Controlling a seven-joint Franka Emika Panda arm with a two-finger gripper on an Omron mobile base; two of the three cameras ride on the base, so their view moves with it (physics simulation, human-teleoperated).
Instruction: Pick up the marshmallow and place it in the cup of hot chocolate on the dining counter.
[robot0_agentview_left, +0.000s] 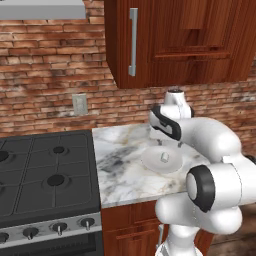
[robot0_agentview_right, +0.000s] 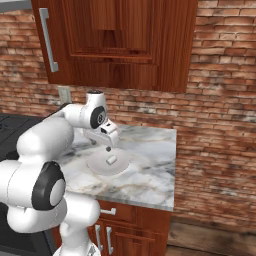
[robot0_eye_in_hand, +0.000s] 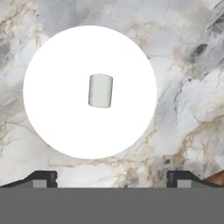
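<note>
The marshmallow (robot0_eye_in_hand: 100, 90), a tiny white stubby cylinder, lies on its side near the middle of a round white plate (robot0_eye_in_hand: 61, 118). From the base cameras the marshmallow (robot0_agentview_left: 164, 157) (robot0_agentview_right: 111, 160) and the plate (robot0_agentview_left: 151, 161) (robot0_agentview_right: 99, 166) rest on a small marble worktop (robot0_agentview_left: 120, 165). My gripper (robot0_agentview_left: 170, 143) (robot0_agentview_right: 106, 146) (robot0_eye_in_hand: 112, 178) hangs a little above the plate, pointing down, open, with nothing between its fingers. The cup of hot chocolate and the dining counter are out of view.
A black gas stove (robot0_agentview_left: 45, 175) adjoins the worktop on its left. A reddish wood wall cabinet (robot0_agentview_left: 175, 40) hangs above, against the brick wall. The worktop ends at its right edge (robot0_agentview_right: 172, 170), with floor beyond.
</note>
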